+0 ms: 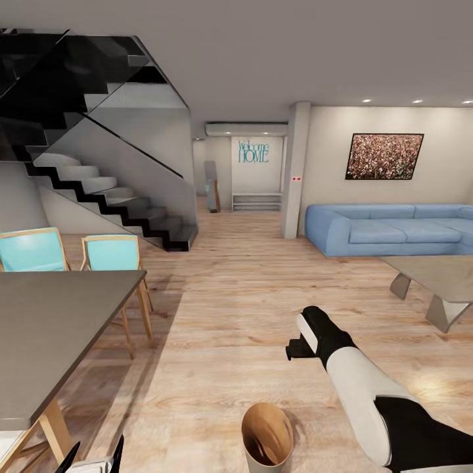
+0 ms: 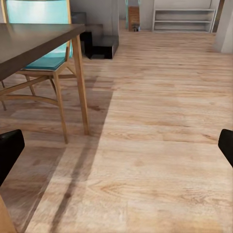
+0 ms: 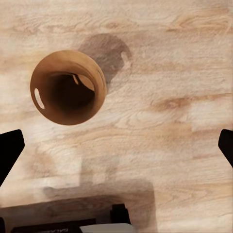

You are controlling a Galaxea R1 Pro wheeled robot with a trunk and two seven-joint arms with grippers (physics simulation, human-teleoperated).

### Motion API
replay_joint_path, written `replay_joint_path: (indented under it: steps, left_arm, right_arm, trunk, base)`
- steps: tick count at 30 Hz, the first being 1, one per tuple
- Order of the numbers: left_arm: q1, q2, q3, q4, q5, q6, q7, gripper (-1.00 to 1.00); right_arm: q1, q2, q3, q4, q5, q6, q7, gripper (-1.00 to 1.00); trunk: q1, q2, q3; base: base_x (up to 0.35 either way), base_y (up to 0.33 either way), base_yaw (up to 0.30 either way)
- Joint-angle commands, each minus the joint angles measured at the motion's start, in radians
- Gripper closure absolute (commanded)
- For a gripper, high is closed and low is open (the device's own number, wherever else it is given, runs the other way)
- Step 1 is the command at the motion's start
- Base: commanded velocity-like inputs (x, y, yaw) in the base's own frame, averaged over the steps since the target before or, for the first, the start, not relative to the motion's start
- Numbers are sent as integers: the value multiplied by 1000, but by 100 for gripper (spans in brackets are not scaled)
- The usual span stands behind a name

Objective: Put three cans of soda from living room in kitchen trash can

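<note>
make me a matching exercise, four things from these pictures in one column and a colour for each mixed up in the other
Things:
1. sofa
2. bin, inside
3. chairs
4. stairs

Colours:
a. coppery brown
b. black and grey
c. light blue
d. turquoise with wooden frames

Pairs: 1-c, 2-a, 3-d, 4-b

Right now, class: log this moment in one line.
right gripper: open, empty | trash can: on floor, upright | cans: none seen | sofa: ahead right
</note>
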Motion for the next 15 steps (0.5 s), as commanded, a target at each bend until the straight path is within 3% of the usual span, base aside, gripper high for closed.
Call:
replay_joint_path:
  steps: [1,11,15]
  left_arm:
    - [0,0,0,0,0,0,0,-100]
    - [0,0,0,0,0,0,0,-100]
    - [0,0,0,0,0,1,-1,-100]
  right_arm:
    - [-1,1,-1,3,-1,0,0,-100]
    - [-1,1,-2,10,-1,0,0,-100]
    - [0,1,-3,30,-1,0,0,-100]
  trunk:
    - [0,0,0]
    - [0,0,0]
    - [0,0,0]
  base:
    - [0,0,0]
    - [7,0,0]
    - [172,4,0]
